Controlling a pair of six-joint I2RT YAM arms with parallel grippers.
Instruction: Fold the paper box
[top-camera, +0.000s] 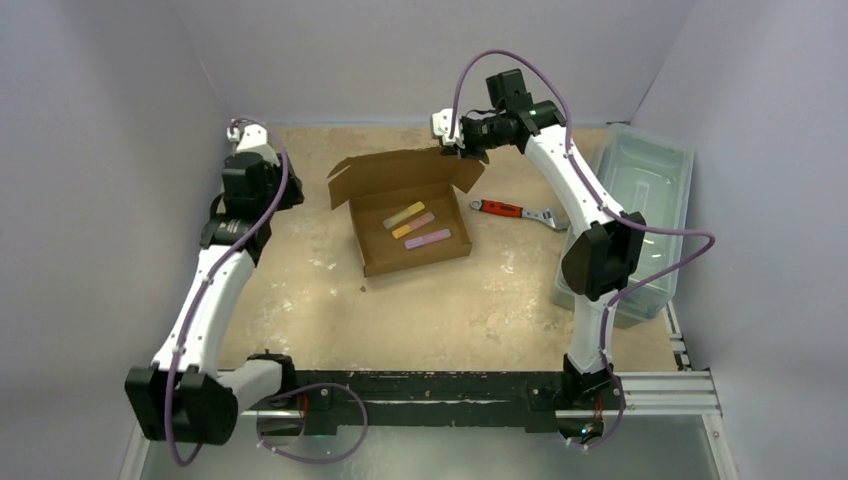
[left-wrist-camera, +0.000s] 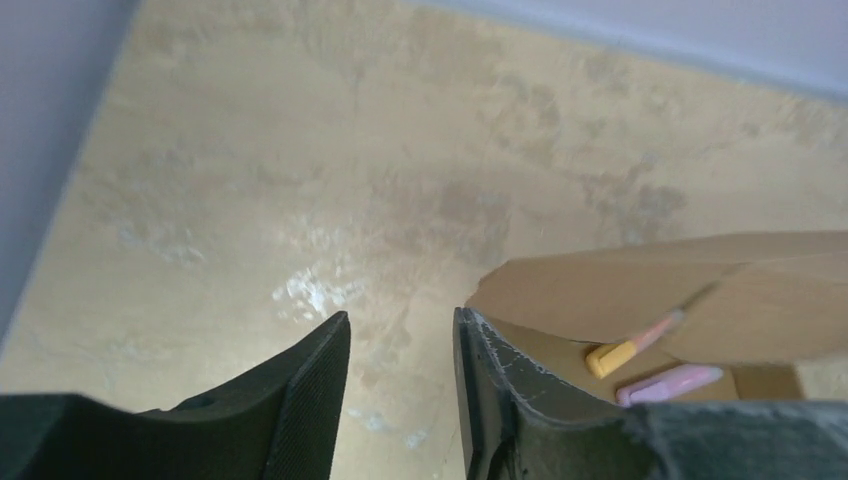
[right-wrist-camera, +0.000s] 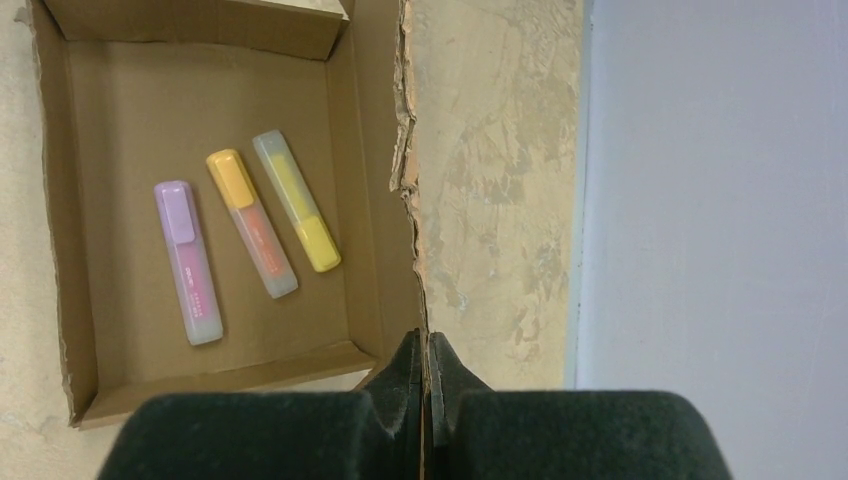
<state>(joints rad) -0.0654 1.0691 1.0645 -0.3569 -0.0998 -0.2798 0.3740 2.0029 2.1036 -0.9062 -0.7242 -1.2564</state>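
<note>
The brown cardboard paper box lies open mid-table with three highlighters inside. Its lid flap stands up at the far side. My right gripper is shut on the far right edge of that lid flap; in the right wrist view the jaws pinch the torn flap edge above the open box. My left gripper is open and empty, left of the box; in the left wrist view a box corner shows to its right.
A red-handled wrench lies on the table right of the box. A translucent grey-green plastic bin stands along the right edge. Grey walls close in the left, far and right sides.
</note>
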